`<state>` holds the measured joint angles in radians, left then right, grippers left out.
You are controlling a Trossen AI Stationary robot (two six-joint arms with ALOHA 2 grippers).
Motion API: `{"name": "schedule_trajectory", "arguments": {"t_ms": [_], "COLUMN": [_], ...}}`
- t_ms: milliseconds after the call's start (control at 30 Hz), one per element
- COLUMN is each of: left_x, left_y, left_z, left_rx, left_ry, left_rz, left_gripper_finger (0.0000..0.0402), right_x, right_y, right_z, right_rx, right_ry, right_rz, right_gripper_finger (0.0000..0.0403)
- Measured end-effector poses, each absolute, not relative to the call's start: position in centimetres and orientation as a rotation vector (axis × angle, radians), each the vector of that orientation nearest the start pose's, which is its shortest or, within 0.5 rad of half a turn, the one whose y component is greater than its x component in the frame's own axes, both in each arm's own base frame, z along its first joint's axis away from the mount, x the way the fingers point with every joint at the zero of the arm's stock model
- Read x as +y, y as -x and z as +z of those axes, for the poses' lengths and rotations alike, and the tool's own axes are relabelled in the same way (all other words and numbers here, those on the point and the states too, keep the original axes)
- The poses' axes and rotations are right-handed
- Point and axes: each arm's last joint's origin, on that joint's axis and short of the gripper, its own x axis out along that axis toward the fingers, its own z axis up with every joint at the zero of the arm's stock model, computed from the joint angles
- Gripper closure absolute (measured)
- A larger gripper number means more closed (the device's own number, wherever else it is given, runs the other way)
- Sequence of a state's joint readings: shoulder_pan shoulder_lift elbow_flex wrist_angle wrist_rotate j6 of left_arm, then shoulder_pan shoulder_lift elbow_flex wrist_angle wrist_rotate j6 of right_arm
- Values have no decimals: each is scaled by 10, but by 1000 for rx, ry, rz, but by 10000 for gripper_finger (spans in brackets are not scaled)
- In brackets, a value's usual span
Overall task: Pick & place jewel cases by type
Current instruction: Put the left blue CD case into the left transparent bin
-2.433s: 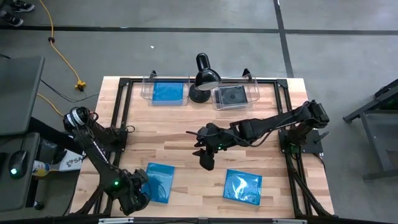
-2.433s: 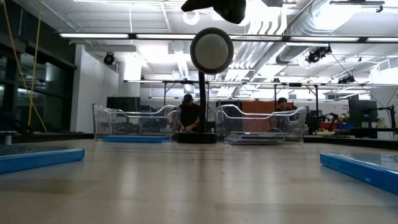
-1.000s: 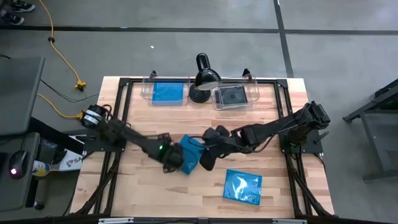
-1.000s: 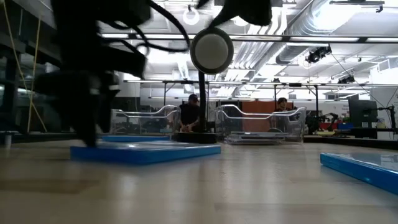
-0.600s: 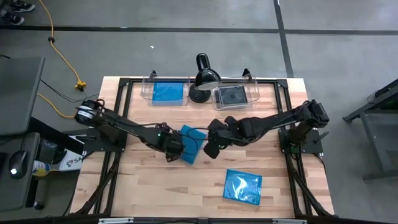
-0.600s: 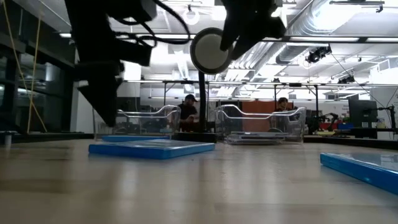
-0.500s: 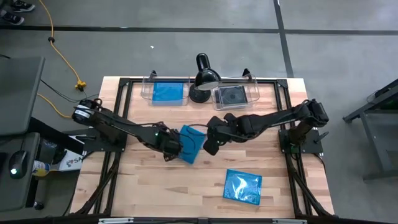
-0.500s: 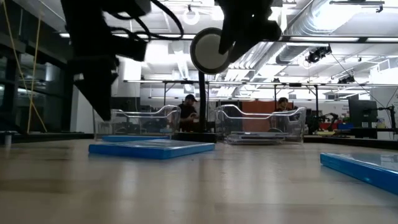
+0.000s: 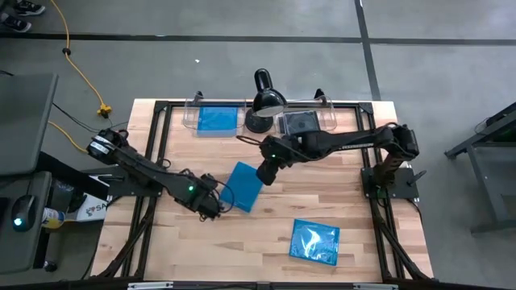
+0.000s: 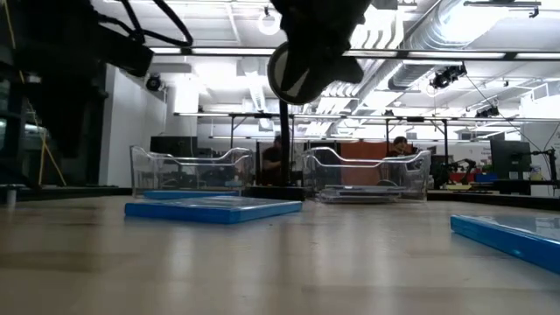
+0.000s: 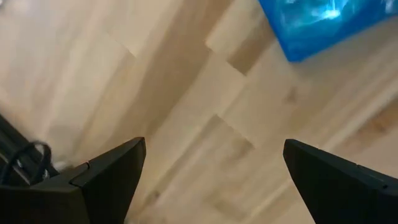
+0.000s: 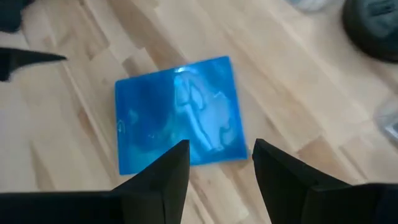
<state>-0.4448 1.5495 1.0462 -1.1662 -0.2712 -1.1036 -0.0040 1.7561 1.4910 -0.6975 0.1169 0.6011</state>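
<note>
Left gripper (image 9: pixel 214 203): low over the bench (image 9: pixel 185 242), left of centre, fingers spread wide with nothing between them. Left wrist view shows only bare wood between the two fingers (image 11: pixel 99 177), with a corner of a blue case farther off.

Centre blue jewel case (image 9: pixel 243 186): lies flat on the bench, tilted relative to the bench edges, just beside the left gripper and untouched by either arm. In the low view it sits flat on the wood in front of the left bin.

Left clear bin (image 9: pixel 214 119), back edge of bench: holds a blue case (image 9: pixel 216 121).

Black desk lamp (image 9: pixel 264 101) stands between the two bins.

Right gripper (image 9: pixel 265 173): above the upper right corner of the centre blue case, fingers partly apart and empty; right wrist view looks down on that case between the fingers (image 12: pixel 163 180).

Right clear bin (image 9: pixel 306 123): holds a dark case (image 9: pixel 300 124).

Second loose blue jewel case (image 9: pixel 315 242): flat on the bench at front right, well apart from both grippers.
</note>
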Motion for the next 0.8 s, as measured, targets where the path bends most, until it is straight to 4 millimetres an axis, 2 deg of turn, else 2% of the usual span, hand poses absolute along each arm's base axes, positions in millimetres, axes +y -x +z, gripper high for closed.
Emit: {"name": "schedule_trajectory", "arguments": {"t_ms": [233, 400, 500, 633, 800], "left_x": [-108, -111, -114, -117, -115], "left_y": [-225, -230, -236, -248, -250], "left_z": [206, 206, 205, 201, 182], "left_rx": [1481, 1472, 1416, 1241, 1089], "left_ry": [379, 442, 481, 516, 619], "left_rz": [620, 561, 524, 501, 567], "left_gripper_finger": [23, 23, 23, 23, 23], "right_x": [-16, -23, -29, -39, -50], "right_y": [-395, -402, -405, -405, -403], "right_z": [242, 224, 217, 212, 211], "right_rx": [994, 1033, 1048, 1063, 1076], "right_ry": [-568, -533, -525, -525, -515], "right_rz": [-296, -286, -261, -233, -240], "right_gripper_finger": [238, 221, 208, 190, 177]}}
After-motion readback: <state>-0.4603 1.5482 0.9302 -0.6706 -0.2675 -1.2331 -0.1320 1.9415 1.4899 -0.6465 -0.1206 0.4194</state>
